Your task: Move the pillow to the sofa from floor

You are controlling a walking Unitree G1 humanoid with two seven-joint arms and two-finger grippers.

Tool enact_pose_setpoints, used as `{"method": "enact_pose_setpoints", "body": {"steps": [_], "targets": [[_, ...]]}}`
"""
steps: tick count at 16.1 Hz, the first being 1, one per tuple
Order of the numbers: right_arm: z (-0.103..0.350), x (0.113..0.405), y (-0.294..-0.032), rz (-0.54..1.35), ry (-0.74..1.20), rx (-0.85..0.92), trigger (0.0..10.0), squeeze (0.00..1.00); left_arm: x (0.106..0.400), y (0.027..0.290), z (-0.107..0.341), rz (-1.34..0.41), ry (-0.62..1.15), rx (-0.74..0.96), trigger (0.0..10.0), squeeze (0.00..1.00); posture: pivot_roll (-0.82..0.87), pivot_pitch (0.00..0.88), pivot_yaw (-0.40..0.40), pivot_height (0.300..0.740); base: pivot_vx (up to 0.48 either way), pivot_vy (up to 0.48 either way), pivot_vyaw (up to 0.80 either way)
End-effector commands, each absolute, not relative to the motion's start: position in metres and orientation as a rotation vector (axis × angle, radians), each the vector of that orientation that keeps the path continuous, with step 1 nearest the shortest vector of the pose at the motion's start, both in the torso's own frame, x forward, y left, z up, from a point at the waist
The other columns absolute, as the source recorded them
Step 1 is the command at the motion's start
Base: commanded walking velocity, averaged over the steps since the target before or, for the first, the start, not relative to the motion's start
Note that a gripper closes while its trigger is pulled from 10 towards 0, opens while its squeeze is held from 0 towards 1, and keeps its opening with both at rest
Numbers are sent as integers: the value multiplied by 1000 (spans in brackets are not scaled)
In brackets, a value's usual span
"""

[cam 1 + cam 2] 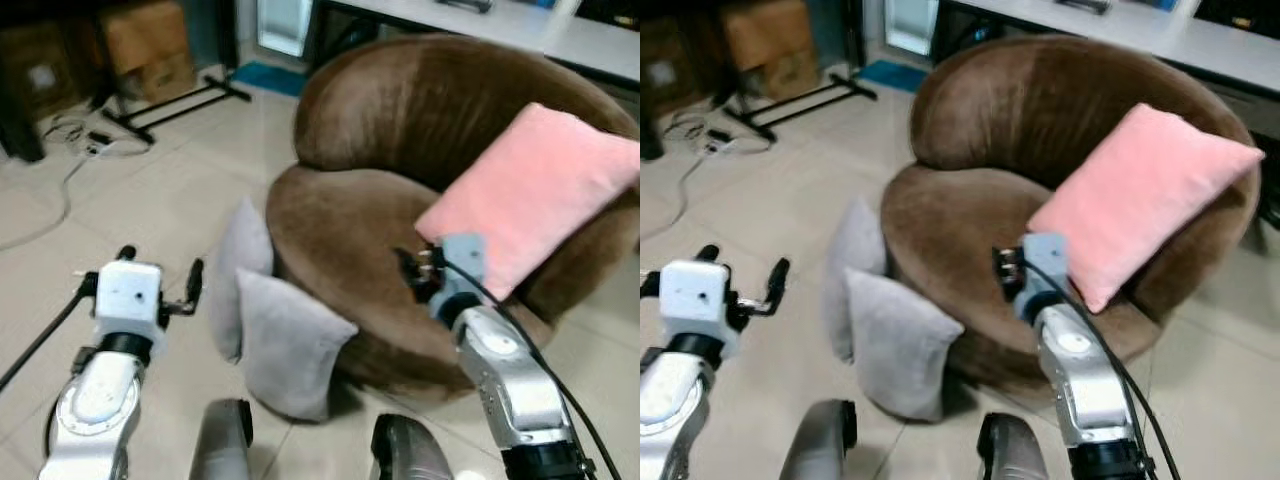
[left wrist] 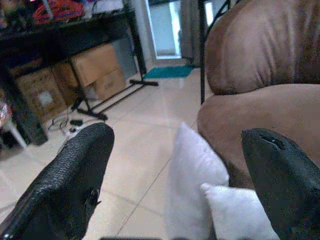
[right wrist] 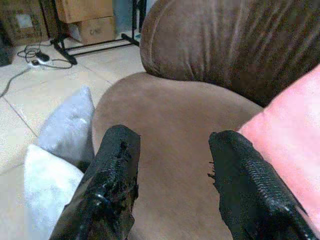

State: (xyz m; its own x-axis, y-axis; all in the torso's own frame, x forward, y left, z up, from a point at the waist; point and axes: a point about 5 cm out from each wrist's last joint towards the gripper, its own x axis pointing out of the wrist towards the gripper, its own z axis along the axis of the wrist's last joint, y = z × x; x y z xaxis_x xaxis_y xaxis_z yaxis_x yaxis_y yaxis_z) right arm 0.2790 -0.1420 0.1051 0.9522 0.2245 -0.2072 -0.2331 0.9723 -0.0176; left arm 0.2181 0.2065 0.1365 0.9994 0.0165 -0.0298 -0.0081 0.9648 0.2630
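Where it leans on the sofa (image 1: 400,130), the rear grey pillow (image 1: 238,270) is half-hidden.

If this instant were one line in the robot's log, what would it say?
pink pillow: on sofa | two grey pillows: on floor | left gripper: open | right gripper: open, over seat

Left gripper (image 1: 160,272) and right gripper (image 3: 172,170) both held forward, fingers spread.

No readable text anywhere — label on cardboard box (image 2: 44,98) too blurred
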Motion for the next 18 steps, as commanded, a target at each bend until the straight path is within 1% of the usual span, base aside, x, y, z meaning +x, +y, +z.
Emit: {"method": "enact_pose_setpoints", "body": {"steps": [1, 2, 5, 7, 9, 11, 13, 14, 18], "targets": [[102, 277, -150, 231, 218, -51, 10000, 0, 219, 200, 138, -26, 21, 267, 10000, 0, 132, 0, -47, 576, 262, 0, 0], [101, 276, -148, 240, 220, -52, 10000, 0, 219, 201, 138, -27, 20, 272, 10000, 0, 134, 0, -44, 576, 244, 0, 0], [100, 278, -141, 256, 225, -51, 10000, 0, 219, 205, 138, -18, 25, 279, 10000, 0, 137, 0, -44, 576, 0, 0, 0], [100, 280, -141, 258, 225, -51, 10000, 0, 219, 204, 138, -19, 24, 273, 10000, 0, 138, 0, -43, 576, 0, 0, 0], [102, 282, -140, 271, 208, -113, 10000, 0, 218, 202, 138, -23, 24, 268, 10000, 0, 139, 0, -46, 576, 0, 0, 0], [104, 285, -139, 295, 212, -149, 10000, 0, 218, 202, 138, -25, 23, 263, 10000, 0, 142, 0, -50, 576, 0, 0, 800], [106, 289, -139, 297, 212, -137, 10000, 0, 218, 202, 138, -24, 22, 258, 10000, 0, 143, 0, -53, 576, 251, 0, 800], [106, 291, -143, 268, 218, -108, 10000, 0, 219, 203, 138, -22, 23, 256, 10000, 0, 142, 0, -54, 576, 270, 0, 0], [106, 290, -150, 266, 209, -82, 10000, 0, 219, 202, 137, -22, 24, 246, 10000, 0, 136, 0, -58, 576, 304, 0, 0]]}}
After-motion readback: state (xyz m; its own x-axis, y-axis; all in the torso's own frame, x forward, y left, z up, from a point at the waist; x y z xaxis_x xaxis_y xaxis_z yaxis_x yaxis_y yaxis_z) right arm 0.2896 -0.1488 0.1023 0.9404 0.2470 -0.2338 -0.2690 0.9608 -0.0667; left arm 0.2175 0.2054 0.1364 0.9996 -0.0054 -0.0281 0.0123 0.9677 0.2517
